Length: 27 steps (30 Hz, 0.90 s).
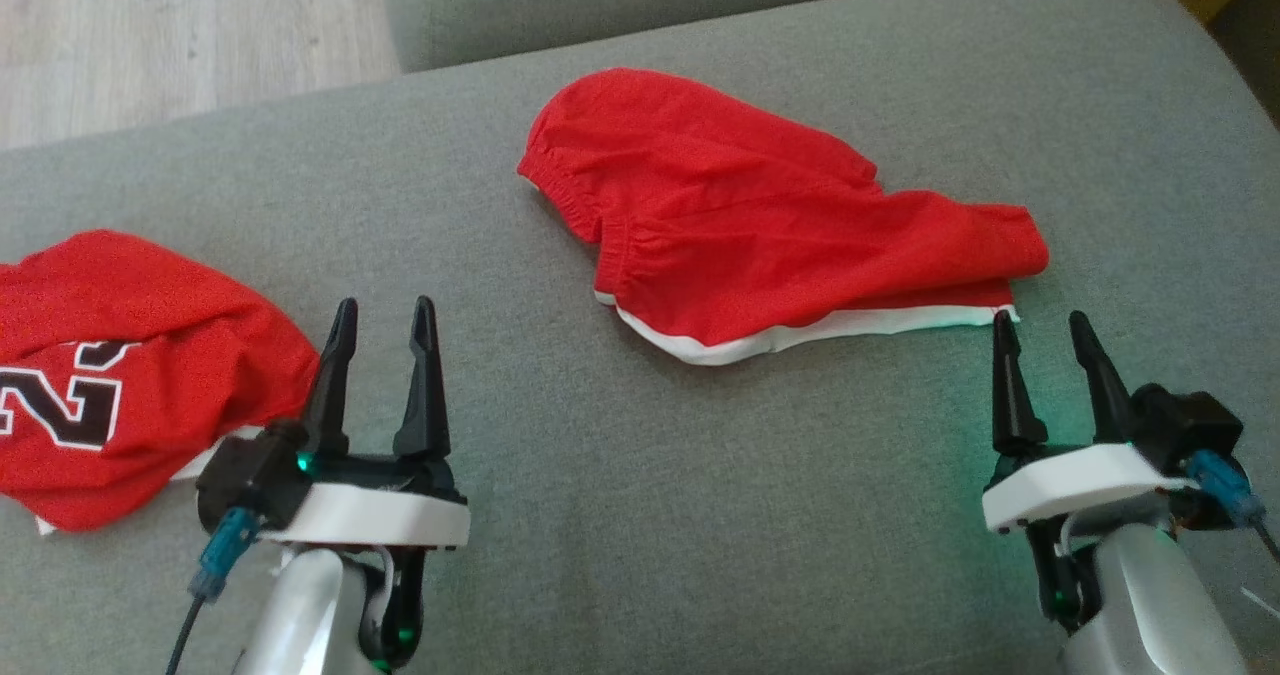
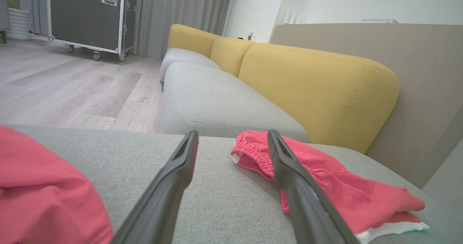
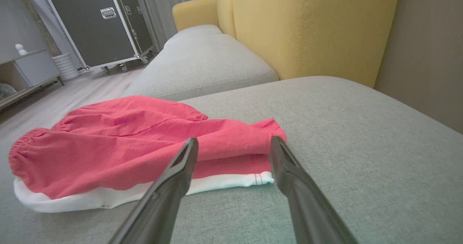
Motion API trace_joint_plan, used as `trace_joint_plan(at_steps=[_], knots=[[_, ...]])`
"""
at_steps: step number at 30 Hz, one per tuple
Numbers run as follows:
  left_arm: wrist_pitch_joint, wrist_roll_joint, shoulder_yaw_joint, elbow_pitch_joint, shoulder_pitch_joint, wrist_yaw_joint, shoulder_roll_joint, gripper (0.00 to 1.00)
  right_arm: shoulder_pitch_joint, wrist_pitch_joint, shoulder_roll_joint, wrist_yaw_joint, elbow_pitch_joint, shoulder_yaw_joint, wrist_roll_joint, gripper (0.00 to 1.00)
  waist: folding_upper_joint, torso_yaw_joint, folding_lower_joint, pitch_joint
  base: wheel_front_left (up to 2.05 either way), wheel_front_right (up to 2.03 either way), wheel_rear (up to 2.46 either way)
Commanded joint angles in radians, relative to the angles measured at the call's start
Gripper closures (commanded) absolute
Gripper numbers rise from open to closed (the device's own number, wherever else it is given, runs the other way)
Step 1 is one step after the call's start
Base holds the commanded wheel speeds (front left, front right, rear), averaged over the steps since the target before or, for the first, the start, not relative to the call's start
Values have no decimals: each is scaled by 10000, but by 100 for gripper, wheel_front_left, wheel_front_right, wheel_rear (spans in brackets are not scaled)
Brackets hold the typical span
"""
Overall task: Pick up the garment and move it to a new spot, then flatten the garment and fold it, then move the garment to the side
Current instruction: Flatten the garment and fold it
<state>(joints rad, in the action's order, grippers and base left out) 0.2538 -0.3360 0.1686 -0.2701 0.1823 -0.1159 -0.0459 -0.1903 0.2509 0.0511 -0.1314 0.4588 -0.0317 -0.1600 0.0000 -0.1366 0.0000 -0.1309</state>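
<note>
Item: red shorts (image 1: 770, 240), white-trimmed, rumpled, lying on the grey sofa seat (image 1: 640, 515) ahead of me.
My right jaws: spread, holding nothing, tips at the right corner of the white hem; I cannot tell if they touch.
My left jaws: spread, holding nothing, apart from the shorts, just beside a red numbered jersey (image 1: 120, 375).

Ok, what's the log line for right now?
left gripper: open, empty | right gripper: open, empty, beside red shorts | red shorts: rumpled on grey sofa cushion
</note>
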Motion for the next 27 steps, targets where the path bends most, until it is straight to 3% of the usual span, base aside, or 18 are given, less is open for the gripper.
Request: trace_joint_plan(at_steps=[1, 12, 25, 26, 27], knots=[[80, 71, -225, 286, 441, -62, -43, 0, -424, 107, -4, 7, -229, 185, -46, 0, 0, -1, 0, -88, 0, 0, 0], [80, 211, 87, 85, 840, -121, -43, 0, -2230, -442, -7, 7, 2891, -1624, 357, 0, 0, 552, 0, -670, 0, 0, 0], [80, 232, 168, 51, 947, -143, -43, 0, -3374, -140, -8, 7, 5084, -2291, 1382, 1, 0, 846, 0, -878, 0, 0, 0], [80, 240, 160, 37, 937, -144, -43, 0, -3413, -107, -8, 7, 5159, -2308, 1433, 22, 0, 839, 0, -868, 0, 0, 0], [80, 248, 151, 26, 924, -144, -43, 0, -3447, -73, -8, 7, 5221, -2304, 1468, 56, 0, 827, 0, -854, 0, 0, 0]])
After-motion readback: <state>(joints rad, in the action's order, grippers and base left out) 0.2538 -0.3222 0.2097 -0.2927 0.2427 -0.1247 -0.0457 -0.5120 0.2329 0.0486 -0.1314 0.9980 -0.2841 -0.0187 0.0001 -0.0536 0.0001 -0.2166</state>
